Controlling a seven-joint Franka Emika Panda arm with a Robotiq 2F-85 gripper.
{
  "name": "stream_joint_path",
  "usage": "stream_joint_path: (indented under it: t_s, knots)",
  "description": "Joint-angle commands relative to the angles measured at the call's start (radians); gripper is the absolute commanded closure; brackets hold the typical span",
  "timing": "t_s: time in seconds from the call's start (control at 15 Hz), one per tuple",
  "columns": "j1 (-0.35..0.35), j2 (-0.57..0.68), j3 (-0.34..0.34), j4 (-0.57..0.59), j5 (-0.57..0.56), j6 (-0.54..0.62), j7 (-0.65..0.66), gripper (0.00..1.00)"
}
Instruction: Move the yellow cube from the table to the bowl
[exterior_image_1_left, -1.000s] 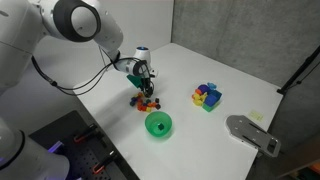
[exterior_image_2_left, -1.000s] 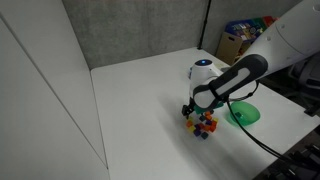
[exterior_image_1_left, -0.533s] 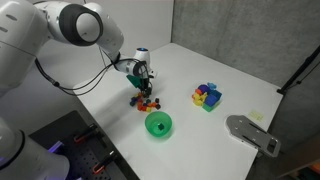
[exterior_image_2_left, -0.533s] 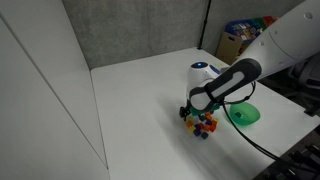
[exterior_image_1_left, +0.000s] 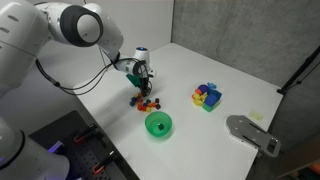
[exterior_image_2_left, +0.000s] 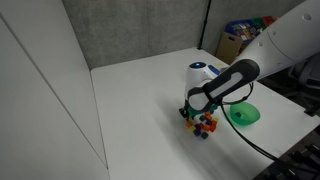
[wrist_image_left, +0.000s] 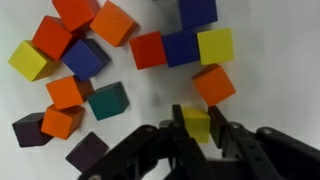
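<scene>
In the wrist view a tiny yellow cube (wrist_image_left: 196, 123) sits between the two black fingers of my gripper (wrist_image_left: 196, 130), which is shut on it. It is at the near edge of a scatter of small cubes on the white table (exterior_image_1_left: 235, 65). Two more yellow cubes (wrist_image_left: 215, 45) (wrist_image_left: 28, 60) lie among the orange, red, blue, teal and purple ones. In both exterior views the gripper (exterior_image_1_left: 143, 93) (exterior_image_2_left: 193, 111) is down at the cube cluster (exterior_image_1_left: 147, 102) (exterior_image_2_left: 203, 124). The green bowl (exterior_image_1_left: 159, 124) (exterior_image_2_left: 243, 113) stands close by, apart from the cubes.
A group of larger yellow, blue and purple blocks (exterior_image_1_left: 207, 96) stands further along the table. A grey flat device (exterior_image_1_left: 252, 134) lies at one table corner. A box of coloured items (exterior_image_2_left: 240, 40) stands behind the table.
The jaws have closed on the yellow cube; a second ago they stood wide around it. The arm has barely moved.
</scene>
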Motion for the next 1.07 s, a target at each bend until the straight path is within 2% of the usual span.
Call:
stream_joint_path:
  t_s: [0.0,0.07,0.6,1.0]
  knots:
    - [-0.005,-0.013,0.005,0.014,0.015,-0.010,0.002,0.93]
    - [-0.009,-0.022,0.007,0.010,0.018,-0.014,0.000,0.90]
    - [-0.066,-0.203,0.007,-0.121,0.020,-0.038,-0.039,0.90]
    - [-0.150,-0.429,-0.002,-0.355,0.015,-0.042,-0.087,0.90]
